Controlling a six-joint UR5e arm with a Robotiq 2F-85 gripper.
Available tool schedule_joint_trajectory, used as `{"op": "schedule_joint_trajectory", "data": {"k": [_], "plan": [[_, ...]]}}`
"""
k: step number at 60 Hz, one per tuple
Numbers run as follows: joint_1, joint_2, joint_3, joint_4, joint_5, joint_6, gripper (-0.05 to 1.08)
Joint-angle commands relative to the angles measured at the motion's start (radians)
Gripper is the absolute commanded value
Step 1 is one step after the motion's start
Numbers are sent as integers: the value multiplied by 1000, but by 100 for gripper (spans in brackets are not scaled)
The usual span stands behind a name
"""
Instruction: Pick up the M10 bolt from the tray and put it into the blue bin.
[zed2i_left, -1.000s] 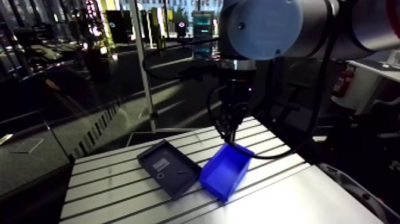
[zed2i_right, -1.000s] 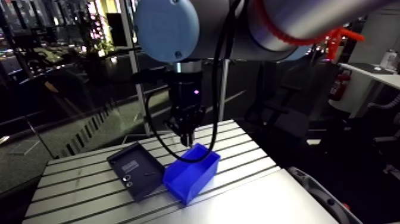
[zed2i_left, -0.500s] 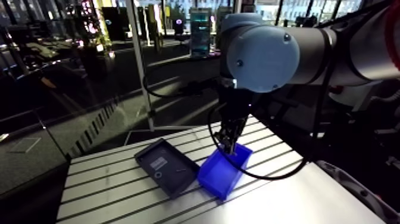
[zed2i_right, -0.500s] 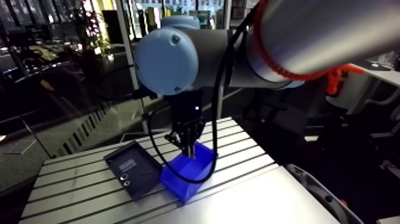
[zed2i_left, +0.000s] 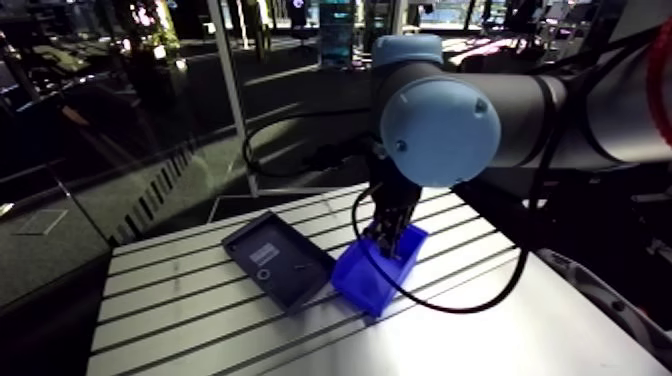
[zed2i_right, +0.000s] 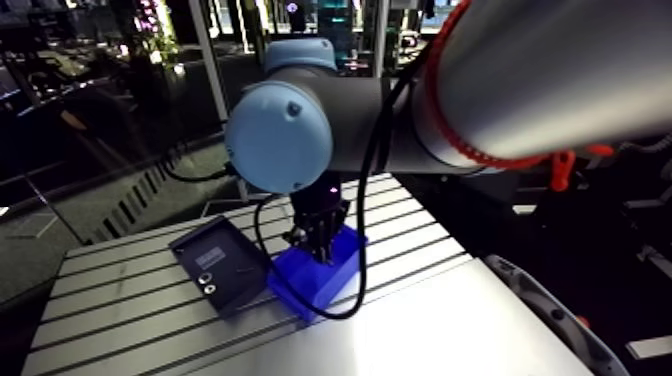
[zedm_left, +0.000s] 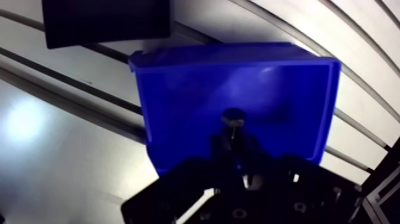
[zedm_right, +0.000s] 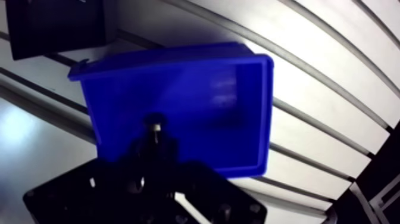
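Two fingers (zedm_left: 219, 143) pinch the M10 bolt (zedm_left: 232, 117), its head past their tips, over the blue bin (zedm_left: 178, 89).

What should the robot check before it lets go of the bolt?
1. M10 bolt clamped in the end effector: ok.
2. Bolt over the blue bin, inside its rim: ok.
3. Bin upright on the table, beside the tray: ok.
4. Nothing else showing inside the bin: ok.
5. Bolt low enough to drop gently: cannot tell.
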Motion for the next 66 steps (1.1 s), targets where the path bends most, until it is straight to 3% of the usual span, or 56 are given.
{"op": "schedule_joint_trajectory", "data": {"k": [1,8,66], "plan": [[0,38,12,-50,-11,2,108],[0,51,12,-65,-19,2,108],[8,101,15,-110,-19,14,107]]}}
